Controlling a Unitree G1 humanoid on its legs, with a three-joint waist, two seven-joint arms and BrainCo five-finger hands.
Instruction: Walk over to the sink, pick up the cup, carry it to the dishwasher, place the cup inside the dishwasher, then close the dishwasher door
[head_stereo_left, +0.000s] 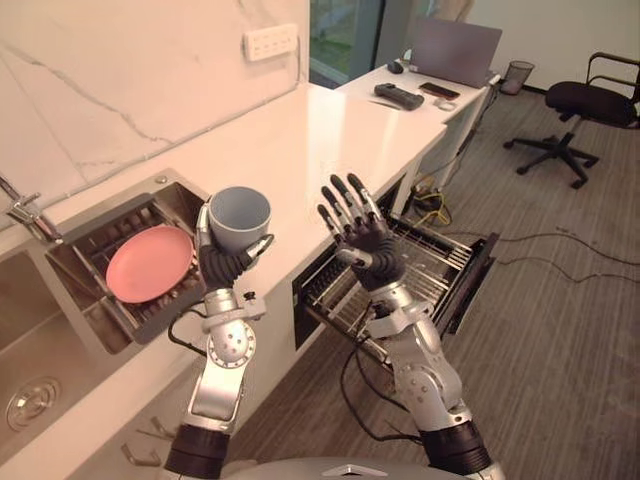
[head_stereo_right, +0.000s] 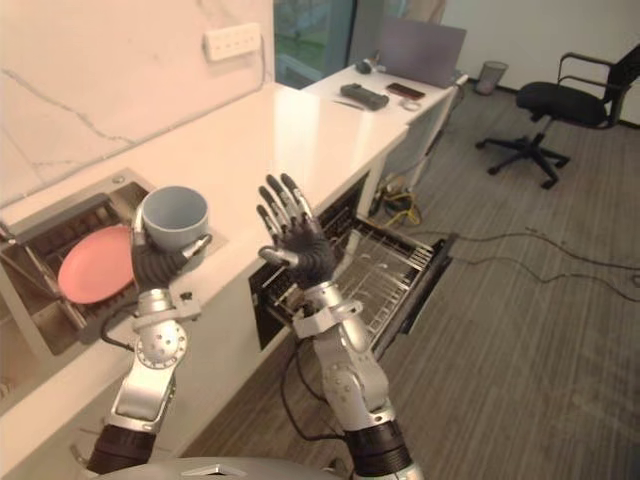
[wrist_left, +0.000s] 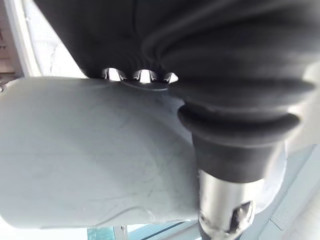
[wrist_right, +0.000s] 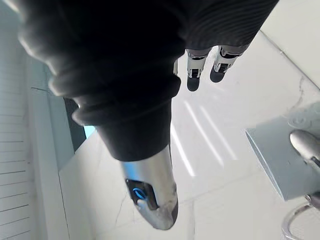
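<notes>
The cup's (head_stereo_left: 240, 210) lower half is hidden inside the left robot hand (head_stereo_left: 225, 265), centre left. The sink (head_stereo_left: 50, 340) is cut off by the left edge; the right robot hand (head_stereo_left: 368, 245) covers part of the dishwasher rack (head_stereo_left: 440, 260).

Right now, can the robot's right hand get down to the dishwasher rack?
Probably yes. The right hand is open and empty, raised over the pulled-out dishwasher rack, with nothing between them. The cup is in the left hand, though.
</notes>
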